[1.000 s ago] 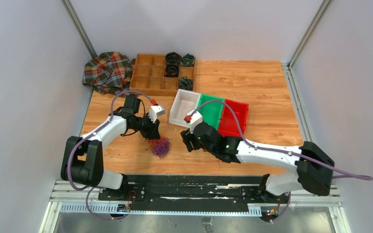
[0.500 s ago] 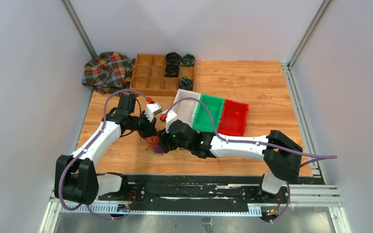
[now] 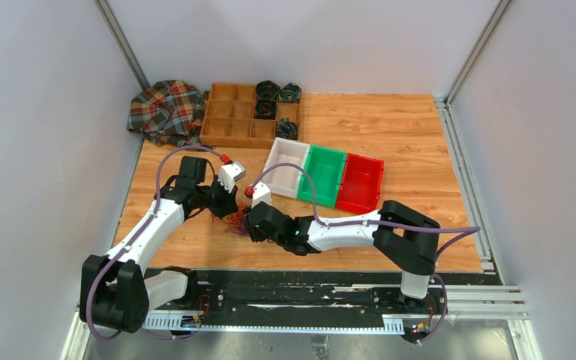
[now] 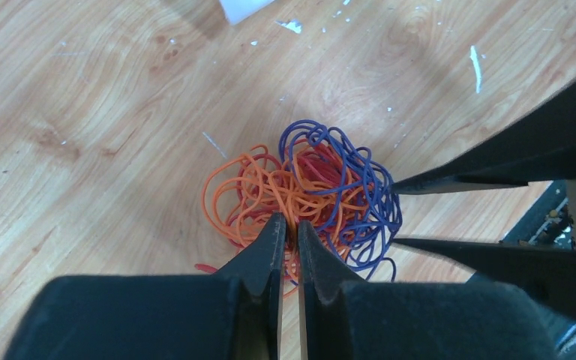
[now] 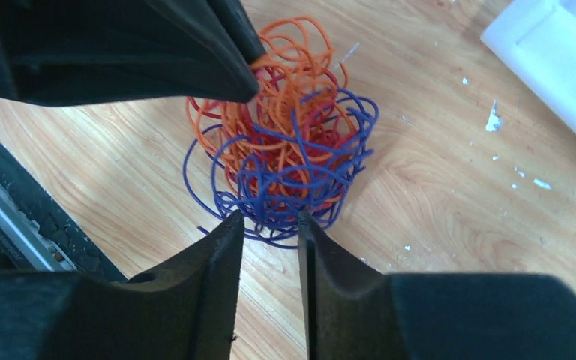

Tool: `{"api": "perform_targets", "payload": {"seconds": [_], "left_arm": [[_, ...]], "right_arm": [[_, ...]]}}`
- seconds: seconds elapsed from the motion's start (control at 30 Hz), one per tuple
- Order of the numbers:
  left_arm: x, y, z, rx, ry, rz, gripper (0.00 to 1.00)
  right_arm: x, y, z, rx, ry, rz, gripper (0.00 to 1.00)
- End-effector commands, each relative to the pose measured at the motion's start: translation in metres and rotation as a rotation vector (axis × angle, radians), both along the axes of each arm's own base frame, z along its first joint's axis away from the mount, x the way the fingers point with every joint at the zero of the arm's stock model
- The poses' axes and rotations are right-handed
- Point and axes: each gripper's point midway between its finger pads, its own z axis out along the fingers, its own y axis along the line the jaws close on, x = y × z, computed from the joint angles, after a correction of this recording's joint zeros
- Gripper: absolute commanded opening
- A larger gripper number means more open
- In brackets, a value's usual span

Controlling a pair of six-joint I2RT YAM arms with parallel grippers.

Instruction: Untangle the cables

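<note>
The left hand point(image 4: 289, 225) is pinching orange strands point(image 4: 259, 187) of the cables point(image 4: 311, 187), jaws almost together. The right hand point(image 5: 270, 223) is standing half open, gripping nothing, with the purple loops point(image 5: 285, 202) lying just ahead of its fingertips on the worktop point(image 5: 435, 195).

In front of me is a wooden table point(image 3: 390, 135) with a light brown top. Small white specks point(image 4: 476, 64) dot the wood. Plain pale walls point(image 3: 300, 37) stand at the back and on both sides. Two gray metal posts point(image 3: 122, 41) go up in the back corners. A gray metal rail point(image 3: 270, 324) runs along my edge. The light is soft and even.
</note>
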Motion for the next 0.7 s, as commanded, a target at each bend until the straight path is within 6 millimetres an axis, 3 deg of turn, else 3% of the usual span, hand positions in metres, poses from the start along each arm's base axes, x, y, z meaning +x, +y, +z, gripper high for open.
{"api": "perform_targets", "payload": {"seconds": [0.0,0.13,0.33,0.47,0.5,0.6,0.67], "left_arm": [[0.007,0.010,-0.001,0.053,-0.047,0.034,0.01],[0.014,0.020,-0.003,0.106,-0.082,0.067,0.01],[0.021,0.039,-0.011,0.215,-0.125,0.091,0.01],[0.019,0.044,-0.016,0.246,-0.116,0.093,0.01],[0.017,0.043,-0.017,0.238,-0.109,0.087,0.01],[0.015,0.038,-0.013,0.210,-0.105,0.078,0.01],[0.014,0.037,-0.013,0.203,-0.106,0.074,0.01]], "right_arm": [[0.010,-0.006,-0.002,0.026,-0.026,-0.072,0.25],[0.010,-0.024,-0.001,0.032,-0.022,-0.087,0.01],[0.006,-0.057,0.018,0.071,-0.053,-0.122,0.01],[0.003,-0.058,0.028,0.099,-0.058,-0.108,0.01],[0.002,-0.053,0.027,0.100,-0.056,-0.090,0.05],[0.001,-0.027,0.029,0.122,-0.052,-0.022,0.43],[0.003,-0.012,0.030,0.135,-0.063,0.008,0.57]]}}
